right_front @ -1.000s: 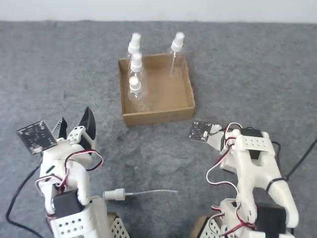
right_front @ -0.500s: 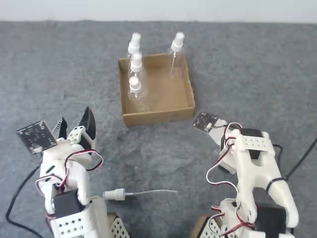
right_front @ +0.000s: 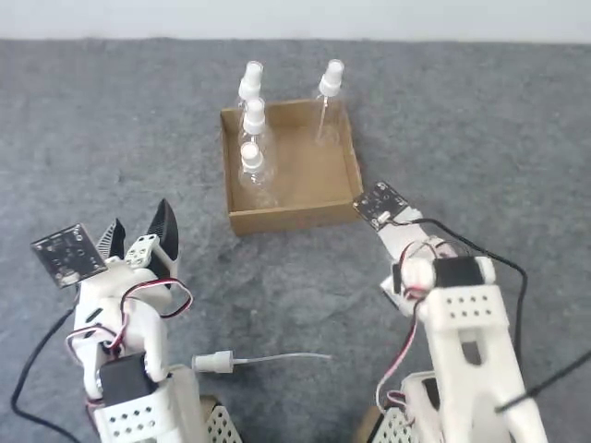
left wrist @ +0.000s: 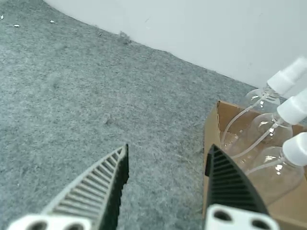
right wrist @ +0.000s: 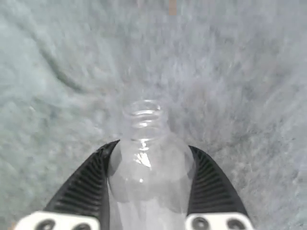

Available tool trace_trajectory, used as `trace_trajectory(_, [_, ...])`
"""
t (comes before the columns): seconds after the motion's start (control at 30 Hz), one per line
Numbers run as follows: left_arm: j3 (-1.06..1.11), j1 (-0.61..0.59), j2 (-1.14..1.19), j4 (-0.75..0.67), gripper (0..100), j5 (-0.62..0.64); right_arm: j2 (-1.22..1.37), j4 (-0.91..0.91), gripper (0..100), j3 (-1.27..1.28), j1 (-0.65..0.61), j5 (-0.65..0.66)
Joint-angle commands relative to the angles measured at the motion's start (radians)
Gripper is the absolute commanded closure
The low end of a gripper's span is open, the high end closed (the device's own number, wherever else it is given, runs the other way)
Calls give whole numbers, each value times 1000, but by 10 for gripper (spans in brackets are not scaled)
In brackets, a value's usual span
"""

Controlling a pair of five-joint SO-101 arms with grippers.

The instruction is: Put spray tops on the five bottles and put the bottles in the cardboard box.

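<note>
The cardboard box [right_front: 294, 214] stands mid-table with several capped clear bottles [right_front: 251, 159] upright inside; in the left wrist view they show as bottles [left wrist: 261, 128] behind the box wall [left wrist: 210, 132]. A loose spray top [right_front: 214, 362] with its long tube lies on the carpet between the arms. My right gripper [right wrist: 152, 146] is shut on an uncapped clear bottle [right wrist: 149, 165], its open neck pointing away from the camera over the carpet. The right arm [right_front: 443, 286] sits just in front of the box's near right corner. My left gripper [right_front: 138, 231] stands open and empty, left of the box.
Grey carpet [right_front: 480, 129] covers the table, with a white wall along the far edge. Cables trail beside both arm bases. Open carpet lies on either side of the box.
The right arm has swung forward toward the box's near right corner with the bottle in its gripper, and its wrist has turned. The left arm and the loose spray top stayed put.
</note>
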Motion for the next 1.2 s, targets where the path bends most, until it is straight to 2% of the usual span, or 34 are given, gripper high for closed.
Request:
trace_trajectory(0.0, [-12,-3,-21,-35,754,6,-139,12,951,-63,-111,-118])
trace_trajectory(0.3, [-12,-3,-21,-35,754,6,-311,-1,951,-63,-352,-298])
trace_trajectory(0.43, [-12,-3,-21,-35,754,6,-372,-64,951,-41,-389,-365])
trace_trajectory(0.57, [-13,-3,-21,-35,754,6,-401,-171,951,21,-389,-427])
trace_trajectory(0.73, [-16,-2,-21,-34,752,6,-414,-274,951,124,-369,-425])
trace_trajectory(0.9, [-19,-2,-21,-31,751,2,-414,-272,951,140,-272,-431])
trace_trajectory(1.03, [-28,11,-21,-29,753,-52,-414,-272,951,150,-205,-463])
trace_trajectory(1.17, [-97,69,-21,69,754,-121,-414,-272,951,153,-168,-502])
